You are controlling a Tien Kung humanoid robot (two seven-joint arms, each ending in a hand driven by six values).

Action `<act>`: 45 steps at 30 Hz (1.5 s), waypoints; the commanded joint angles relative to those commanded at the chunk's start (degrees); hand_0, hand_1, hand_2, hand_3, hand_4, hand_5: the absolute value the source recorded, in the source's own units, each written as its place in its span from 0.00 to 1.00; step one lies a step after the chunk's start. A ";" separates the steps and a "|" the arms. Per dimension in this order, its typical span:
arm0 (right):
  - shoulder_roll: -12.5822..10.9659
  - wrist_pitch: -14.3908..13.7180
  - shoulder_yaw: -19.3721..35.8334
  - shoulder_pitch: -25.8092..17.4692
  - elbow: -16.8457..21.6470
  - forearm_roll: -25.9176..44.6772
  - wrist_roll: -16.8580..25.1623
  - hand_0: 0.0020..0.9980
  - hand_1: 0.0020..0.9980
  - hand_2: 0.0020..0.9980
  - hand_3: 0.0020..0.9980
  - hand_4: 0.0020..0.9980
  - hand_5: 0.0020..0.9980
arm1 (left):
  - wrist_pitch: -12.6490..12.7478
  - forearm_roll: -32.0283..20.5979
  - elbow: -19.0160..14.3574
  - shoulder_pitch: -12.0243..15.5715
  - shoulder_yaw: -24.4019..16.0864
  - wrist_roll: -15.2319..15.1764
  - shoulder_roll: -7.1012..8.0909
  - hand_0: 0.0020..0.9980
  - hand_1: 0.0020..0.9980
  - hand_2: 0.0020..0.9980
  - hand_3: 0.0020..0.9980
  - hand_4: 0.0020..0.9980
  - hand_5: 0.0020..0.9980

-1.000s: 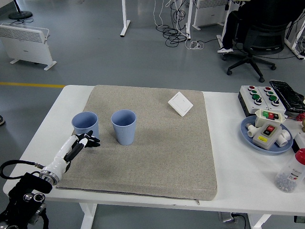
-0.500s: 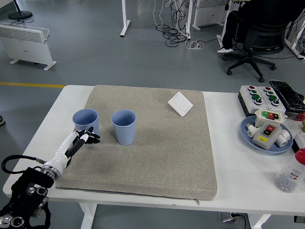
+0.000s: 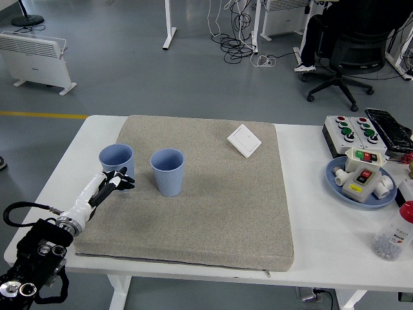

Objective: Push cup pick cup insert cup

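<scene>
"Where is your hand?"

"My left hand (image 3: pixel 115 180) is over the grey mat (image 3: pixel 213 200), toward the desk's left edge. Its black fingers (image 3: pixel 124 175) are bunched at the near side of a blue cup (image 3: pixel 117 160). Whether they touch the cup wall or only sit just beside it, I cannot tell, nor whether they are clenched or loose. The white forearm (image 3: pixel 82 205) runs back toward the near-left corner."

"And the cups?"

"There are two blue cups, both upright and open-mouthed on the left part of the mat. The one at my fingers is nearer the left edge. The second blue cup (image 3: pixel 168 171) stands just to its right, with a small gap between them."

"What else is on the desk?"

"A white wall switch (image 3: pixel 244 141) lies flat on the mat toward the far edge. Off the mat, by the right edge, a blue plate (image 3: pixel 335 179) holds button boxes. Behind it, near the far-right corner, sits a white control box (image 3: pixel 352 133) with red and green buttons. A clear bottle with a red cap (image 3: pixel 395 234) stands toward the near-right corner."
</scene>
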 joint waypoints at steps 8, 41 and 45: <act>-0.07 0.07 -0.21 0.22 0.00 -0.05 -0.04 0.70 0.61 0.63 0.55 0.10 0.42 | -0.15 0.44 3.11 -1.74 -0.35 -0.08 0.09 0.73 0.60 0.53 0.49 0.63 1.00; -0.51 0.46 -2.41 -0.16 0.00 0.55 -0.24 0.70 0.61 0.63 0.55 0.10 0.42 | 1.08 0.07 9.34 -5.44 3.05 -3.55 -0.59 0.76 0.60 0.52 0.49 0.62 1.00; -0.55 0.50 -2.53 -0.17 0.00 0.60 -0.28 0.70 0.61 0.63 0.55 0.10 0.42 | 1.14 -0.60 9.68 -5.74 3.62 -3.82 -0.84 0.76 0.60 0.52 0.48 0.62 1.00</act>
